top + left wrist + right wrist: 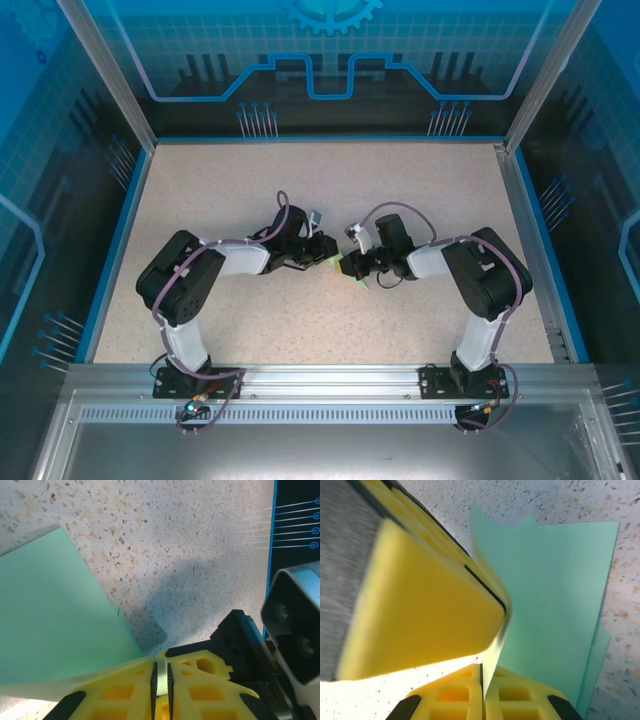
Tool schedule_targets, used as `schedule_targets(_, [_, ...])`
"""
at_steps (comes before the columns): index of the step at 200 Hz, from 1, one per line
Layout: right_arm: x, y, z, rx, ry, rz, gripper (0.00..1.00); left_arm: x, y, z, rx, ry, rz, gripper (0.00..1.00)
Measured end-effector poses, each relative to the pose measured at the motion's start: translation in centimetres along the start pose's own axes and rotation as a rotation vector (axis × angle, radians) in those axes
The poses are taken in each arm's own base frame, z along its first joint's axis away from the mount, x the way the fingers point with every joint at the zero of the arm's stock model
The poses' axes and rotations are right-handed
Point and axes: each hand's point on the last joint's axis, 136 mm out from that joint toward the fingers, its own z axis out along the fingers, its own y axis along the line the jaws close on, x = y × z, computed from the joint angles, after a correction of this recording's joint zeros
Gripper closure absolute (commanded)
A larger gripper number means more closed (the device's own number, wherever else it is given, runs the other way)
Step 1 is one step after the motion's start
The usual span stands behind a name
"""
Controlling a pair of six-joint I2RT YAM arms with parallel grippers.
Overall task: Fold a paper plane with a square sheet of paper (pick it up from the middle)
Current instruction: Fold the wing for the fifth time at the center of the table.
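Observation:
The pale green sheet of paper (50, 615) is held off the table between both grippers at mid-table, with layered edges (600, 645) where it is folded over. My left gripper (161, 662) is part open around a strip of it between the black pads. My right gripper (481, 667) is shut on the paper's near edge, just below the left gripper's yellow finger (420, 605). From above, the left gripper (330, 258) and right gripper (350, 266) nearly touch, and a sliver of paper (357, 279) shows under them. The paper plane as a pointed dart is out of view.
The speckled table (240, 190) has open room on all sides of the grippers. A blue border and metal posts (520, 200) frame it. The right arm's wrist housing (295, 625) sits close to the left gripper's right.

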Motion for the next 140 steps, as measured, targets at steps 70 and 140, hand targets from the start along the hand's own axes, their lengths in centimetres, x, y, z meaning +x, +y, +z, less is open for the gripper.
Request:
schedule_targets(70, [0.4,0.1,0.6,-0.039,0.004,0.075,0.95,1.4,2.3,-0.7,-0.037,0.016,-0.03,0.82])
schedule_targets(140, [0.5,-0.1,0.6,-0.036,0.007,0.126,0.96,1.5,2.5,-0.9,-0.031,0.005,-0.025,0.83])
